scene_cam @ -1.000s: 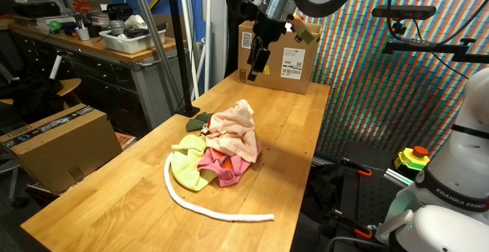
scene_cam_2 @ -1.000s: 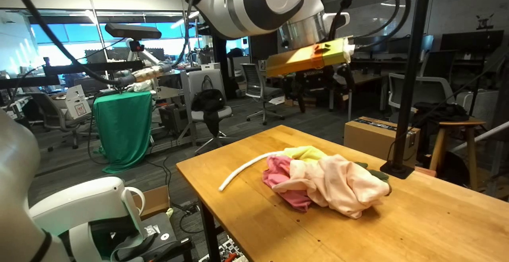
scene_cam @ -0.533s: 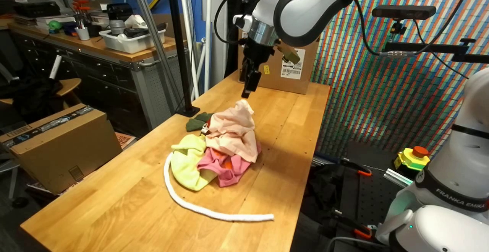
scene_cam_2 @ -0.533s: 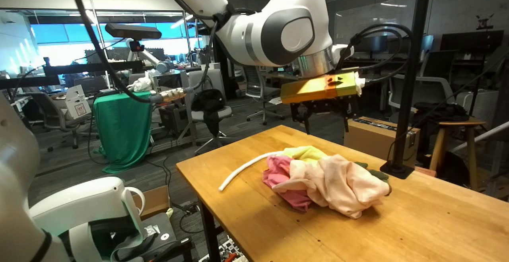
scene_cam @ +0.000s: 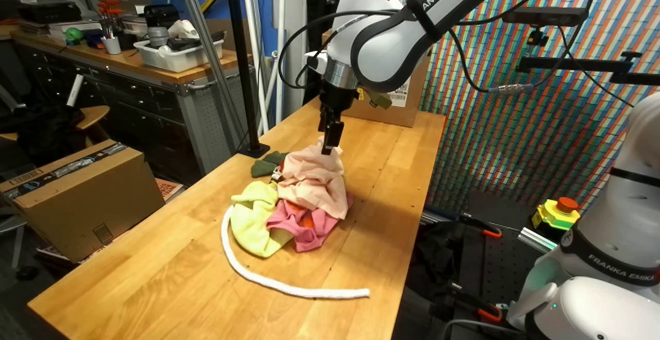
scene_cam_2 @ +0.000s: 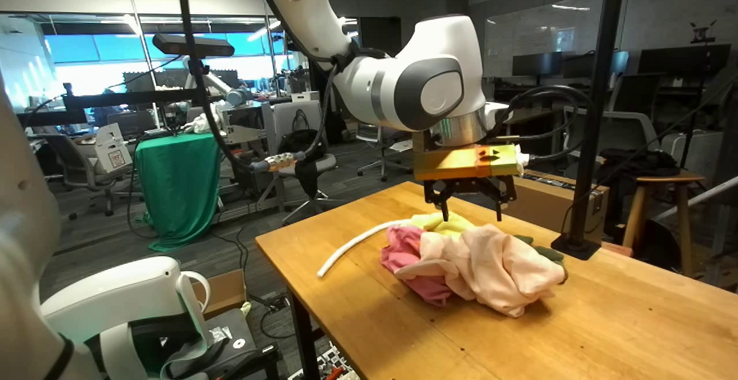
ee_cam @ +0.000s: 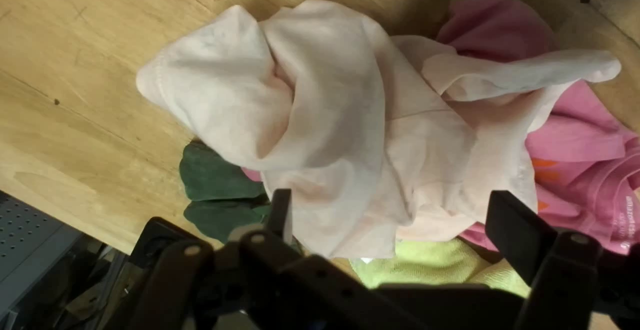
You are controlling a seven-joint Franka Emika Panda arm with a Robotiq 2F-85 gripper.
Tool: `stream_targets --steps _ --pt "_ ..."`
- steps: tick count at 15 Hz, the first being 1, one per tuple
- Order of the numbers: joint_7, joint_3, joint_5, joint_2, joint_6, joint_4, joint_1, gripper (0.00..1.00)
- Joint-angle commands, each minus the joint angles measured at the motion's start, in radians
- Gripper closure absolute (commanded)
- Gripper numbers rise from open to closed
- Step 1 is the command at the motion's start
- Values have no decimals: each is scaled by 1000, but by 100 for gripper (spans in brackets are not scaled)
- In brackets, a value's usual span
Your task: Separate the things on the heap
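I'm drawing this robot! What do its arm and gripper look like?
The arm is white and rounded, with dark grey trim, black cables and a silver ring near its end. A black band low down says FRANKA EMIKA in white. The gripper is black with two thin fingers; a yellow-orange block with dark pointed marks sits by it.

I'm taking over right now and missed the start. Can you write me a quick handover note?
Gripper: jaws open, holding nothing, over the heap.
Things: peach cloth on top, overlapping the pink cloth; yellow-green cloth beside both; dark green item poking out next to the peach cloth. White rope curves from the yellow-green cloth's edge over the table.
Done: no cloth set apart yet; most of the rope lies outside the heap.
Left: separate the cloths, probably peach first.
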Motion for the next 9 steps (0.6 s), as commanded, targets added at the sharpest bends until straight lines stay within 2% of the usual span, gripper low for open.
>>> stream_targets --steps 1,9 --pt "-23 37 12 79 10 56 -38 0" --pt "-51 79 -8 192 -21 107 -90 0"
